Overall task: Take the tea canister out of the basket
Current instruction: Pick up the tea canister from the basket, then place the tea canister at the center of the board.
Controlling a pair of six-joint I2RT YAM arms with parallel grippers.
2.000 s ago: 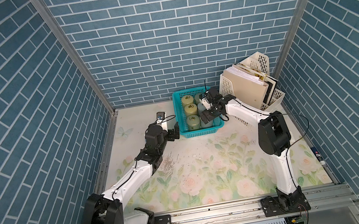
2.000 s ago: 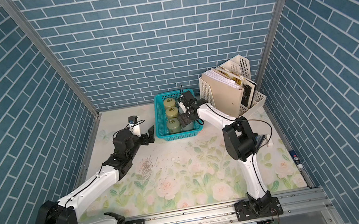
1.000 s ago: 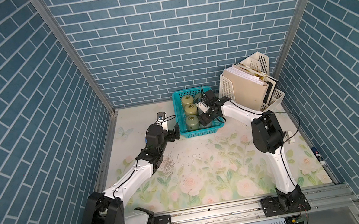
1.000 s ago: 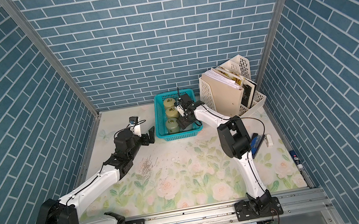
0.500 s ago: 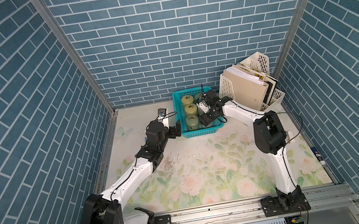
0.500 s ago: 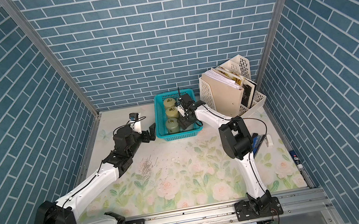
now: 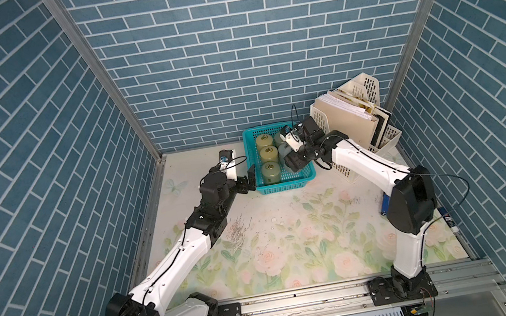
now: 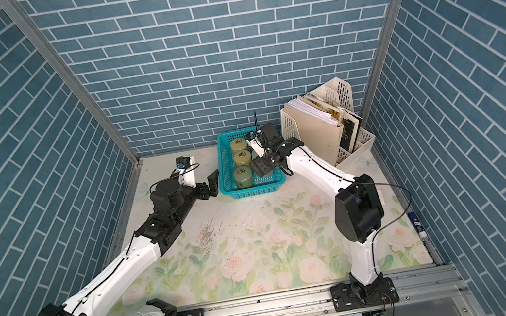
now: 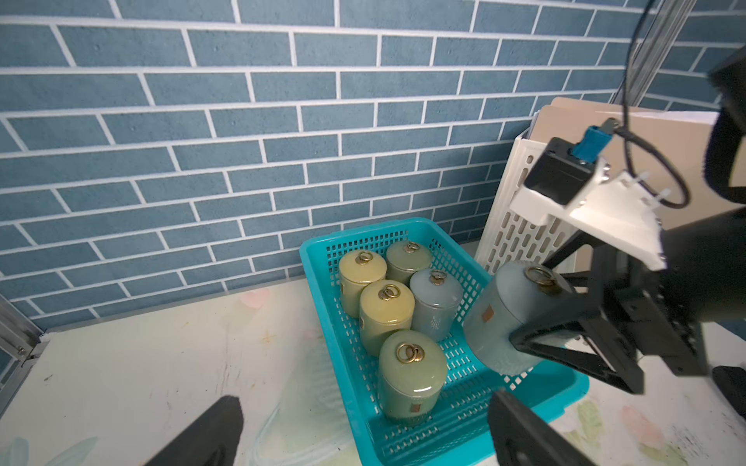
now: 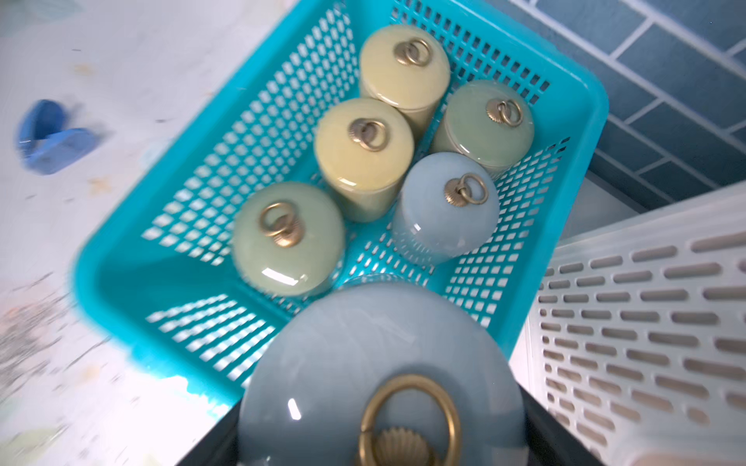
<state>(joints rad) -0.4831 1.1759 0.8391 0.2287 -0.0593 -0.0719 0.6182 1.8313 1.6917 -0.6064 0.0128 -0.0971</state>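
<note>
The teal basket (image 7: 284, 188) (image 8: 252, 191) stands at the back of the table in both top views. My right gripper (image 7: 294, 159) (image 10: 379, 439) is shut on a grey-blue tea canister (image 9: 508, 314) (image 10: 363, 363) with a brass ring on its lid. It holds the canister tilted over the basket's near right part. Several more canisters stand inside: two yellow (image 9: 385, 306), two green (image 9: 411, 371), one grey-blue (image 9: 434, 298). My left gripper (image 7: 248, 182) (image 9: 363, 419) is open and empty, just outside the basket's left wall.
A cream perforated file holder (image 7: 356, 122) full of papers stands right of the basket, close to my right wrist. A blue object (image 7: 385, 206) lies on the floral mat by the right arm. A marker (image 7: 449, 220) lies along the right wall.
My right arm's elbow has swung out to the right and forward while its gripper stayed over the basket with the canister. The left gripper has crept slightly closer to the basket.
</note>
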